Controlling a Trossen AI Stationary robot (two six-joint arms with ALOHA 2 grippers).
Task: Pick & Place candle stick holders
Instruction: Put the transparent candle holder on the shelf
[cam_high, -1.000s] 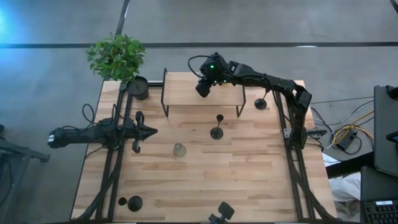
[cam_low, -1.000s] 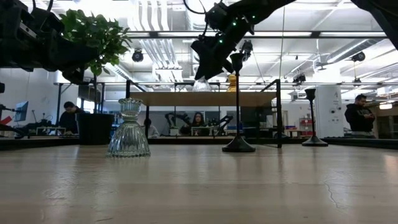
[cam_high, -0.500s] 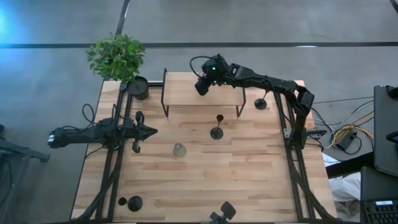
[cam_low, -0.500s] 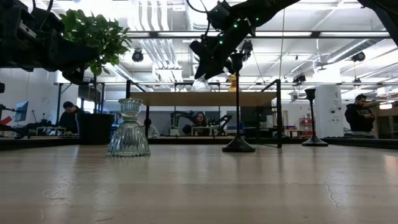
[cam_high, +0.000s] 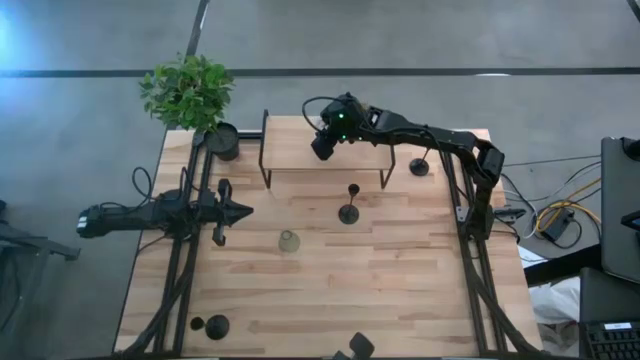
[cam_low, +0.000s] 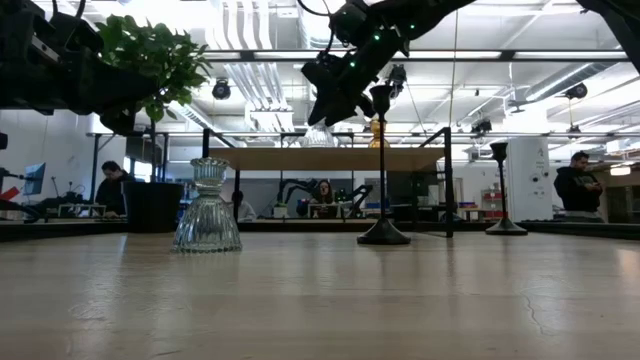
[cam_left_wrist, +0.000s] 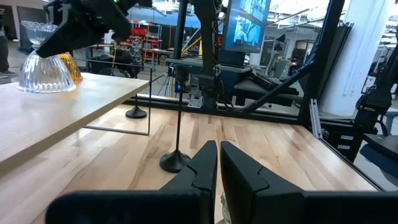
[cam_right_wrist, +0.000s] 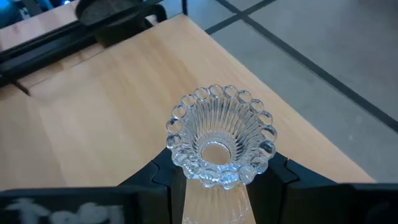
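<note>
Shelf (cam_high: 300, 150) is taking an amber holder (cam_left_wrist: 69, 67); right gripper (cam_right_wrist: 217, 177) is clenching a clear holder (cam_right_wrist: 219, 135) over it. Left gripper (cam_left_wrist: 217, 163), clenched empty, is waiting left. Olive holder (cam_high: 288, 241) and black holders (cam_high: 348, 212) remain.

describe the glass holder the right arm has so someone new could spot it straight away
Find the raised wooden shelf at the table's far edge. Over it hangs the right gripper, shut on a clear glass holder. It is ribbed with a beaded rim, unlike the amber holder standing beside it on the shelf and the slim black holders on the table.
</note>
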